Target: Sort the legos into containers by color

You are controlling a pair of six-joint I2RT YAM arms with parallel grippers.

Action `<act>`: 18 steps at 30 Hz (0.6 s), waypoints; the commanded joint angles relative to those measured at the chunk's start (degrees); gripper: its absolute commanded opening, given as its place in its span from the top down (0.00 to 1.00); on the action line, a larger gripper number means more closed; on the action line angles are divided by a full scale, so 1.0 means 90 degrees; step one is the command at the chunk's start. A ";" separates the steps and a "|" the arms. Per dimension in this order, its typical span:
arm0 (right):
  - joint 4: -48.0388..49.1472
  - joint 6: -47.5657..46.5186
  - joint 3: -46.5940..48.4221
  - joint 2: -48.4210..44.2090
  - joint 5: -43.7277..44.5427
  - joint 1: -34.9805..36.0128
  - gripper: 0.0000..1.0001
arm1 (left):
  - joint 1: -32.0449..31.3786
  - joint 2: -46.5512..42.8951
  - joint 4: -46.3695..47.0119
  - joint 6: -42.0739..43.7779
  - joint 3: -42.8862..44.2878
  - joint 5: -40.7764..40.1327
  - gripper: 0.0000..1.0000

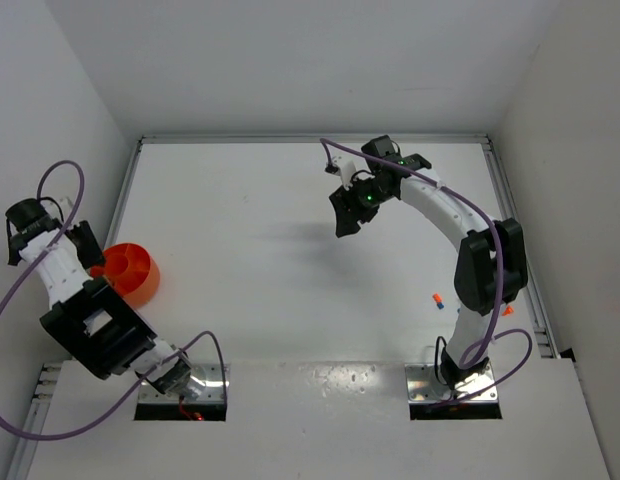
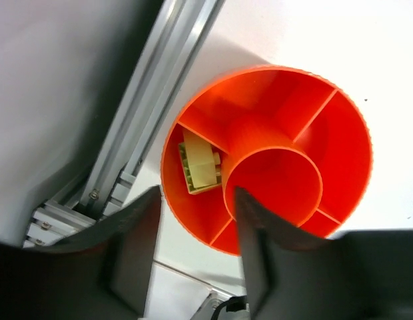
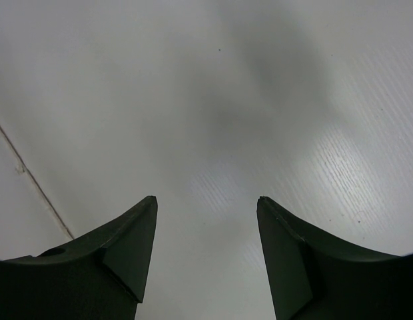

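The round orange bowl (image 1: 133,273) with inner compartments stands at the table's left edge. In the left wrist view the bowl (image 2: 333,153) holds one pale yellow lego (image 2: 200,167) in a left-hand compartment; the other compartments in view are empty. My left gripper (image 2: 196,200) is open and empty, hovering just above the bowl's near rim, and it also shows in the top view (image 1: 94,252). My right gripper (image 1: 348,218) is open and empty above bare table at the far middle (image 3: 206,200). A tiny orange and teal-blue lego pair (image 1: 437,300) lies by the right arm. Another orange lego (image 1: 508,311) lies further right.
A grey aluminium rail (image 2: 150,87) runs along the table's left edge beside the bowl. A matching rail (image 1: 515,240) borders the right side. White walls enclose the table. The right arm's purple cable (image 1: 420,180) arches over the table.
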 commanded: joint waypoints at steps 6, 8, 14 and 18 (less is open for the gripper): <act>-0.0030 -0.0225 0.0070 -0.0412 -0.0028 -0.0251 0.38 | 0.0065 -0.1281 0.0370 0.0492 0.0703 0.0598 0.40; -0.0089 -0.0284 -0.0173 -0.0607 0.0099 -0.0446 0.38 | 0.0065 -0.1545 0.0370 0.0735 0.0928 0.0960 0.29; -0.0234 -0.0430 -0.1032 -0.1232 0.0870 -0.1168 0.38 | -0.0857 -0.1410 -0.0694 0.1479 0.1718 0.3081 0.21; -0.0488 -0.0791 -0.1774 -0.1983 0.1513 -0.1782 0.37 | -0.2127 -0.1224 -0.0666 0.1362 0.1652 0.3013 0.21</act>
